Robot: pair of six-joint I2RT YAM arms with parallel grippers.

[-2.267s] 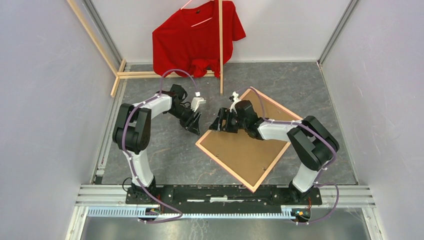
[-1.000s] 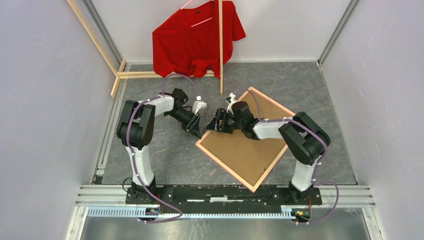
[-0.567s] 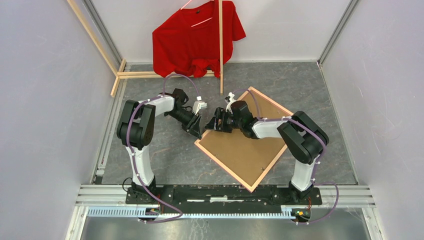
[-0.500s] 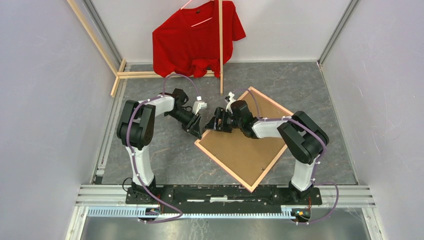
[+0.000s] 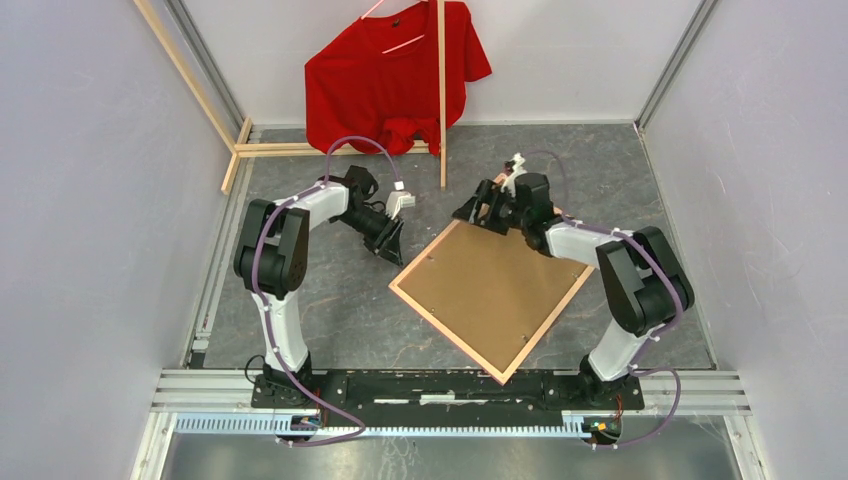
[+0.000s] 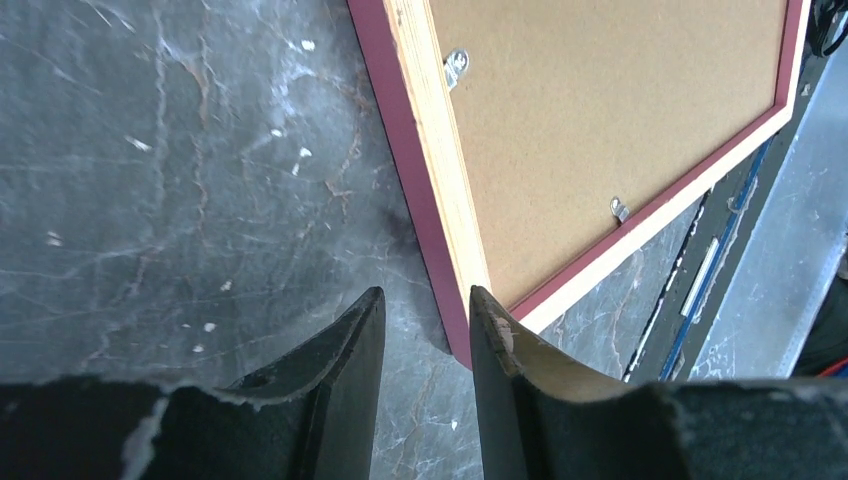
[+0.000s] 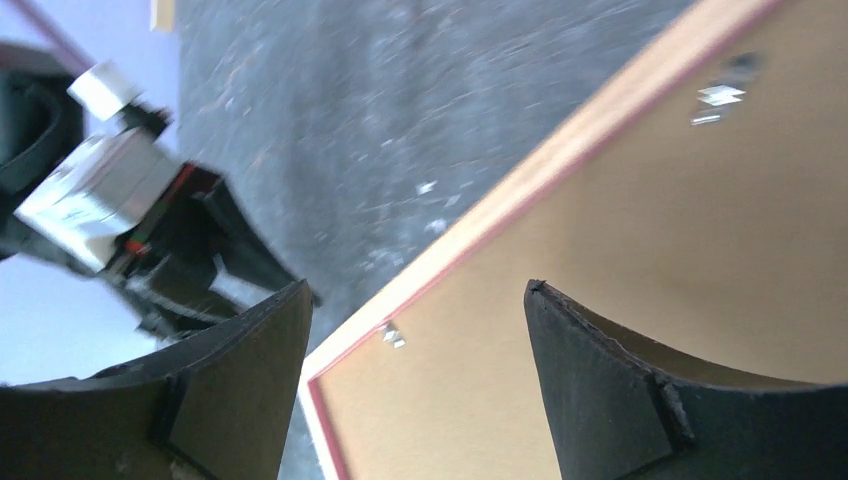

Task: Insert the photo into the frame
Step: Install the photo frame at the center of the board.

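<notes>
Lowest and closest in, the left pincer (image 6: 425, 295): spread a little, holds nothing, hangs just over the table (image 6: 180, 200). Just ahead of its tips, toward the right arm's side, the nearest corner of the frame (image 6: 437, 170). Lies back up, pale wood rim round a brown backing board (image 6: 600, 130), long edge running straight away from the tips, a metal clip (image 6: 456, 66) farther along it. Beyond, over the frame's far side, the right pincer (image 7: 415, 290): spread wide, empty, hovers higher, rim and board in sight below the gap. No sign of the photo; perhaps under the board, cannot tell. Better placed for a hold on the rim, by the look of it: the left, needing only a small sideways shift to straddle that edge.
</notes>
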